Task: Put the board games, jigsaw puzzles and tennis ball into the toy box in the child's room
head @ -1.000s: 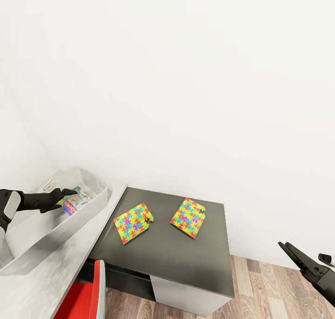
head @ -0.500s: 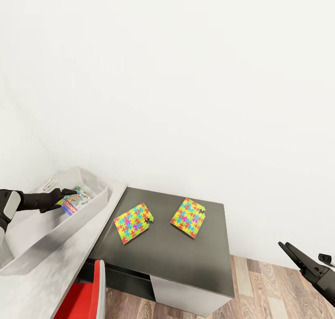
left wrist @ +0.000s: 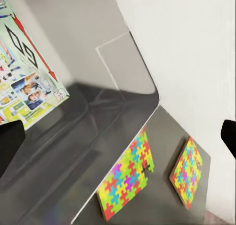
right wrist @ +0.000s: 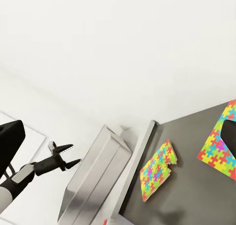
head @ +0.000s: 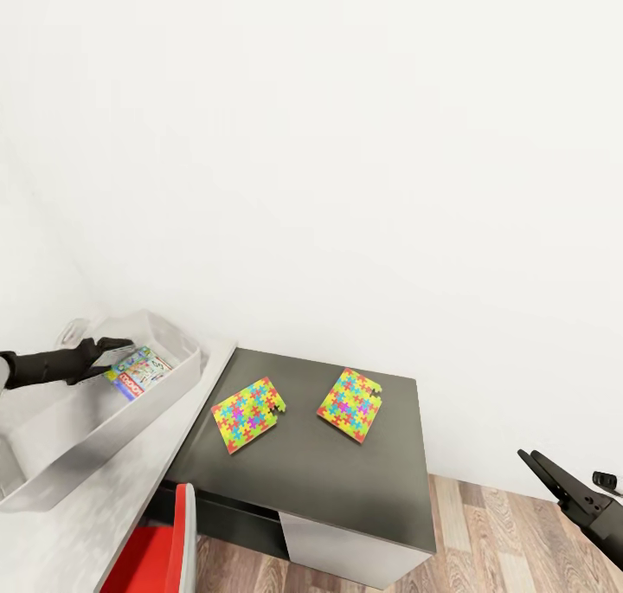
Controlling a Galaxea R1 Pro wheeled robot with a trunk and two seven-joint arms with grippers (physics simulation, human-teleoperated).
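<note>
Just table [head: 329, 480] against white wall [head: 346, 143]

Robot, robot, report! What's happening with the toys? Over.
Left gripper open, above toy box. Board game inside. Two jigsaw puzzles on table. Right gripper idle.

On the long L-shaped desk [head: 363, 489], the shallow light grey plastic toy bin [head: 104, 424] stands at the left end, against the wall. A flat lettered card game box [head: 138, 371] lies inside it. Right of the bin, two thin multicoloured jigsaw sheets [head: 248, 414] [head: 350, 404] lie side by side, apart, on the desk's dark section.
</note>
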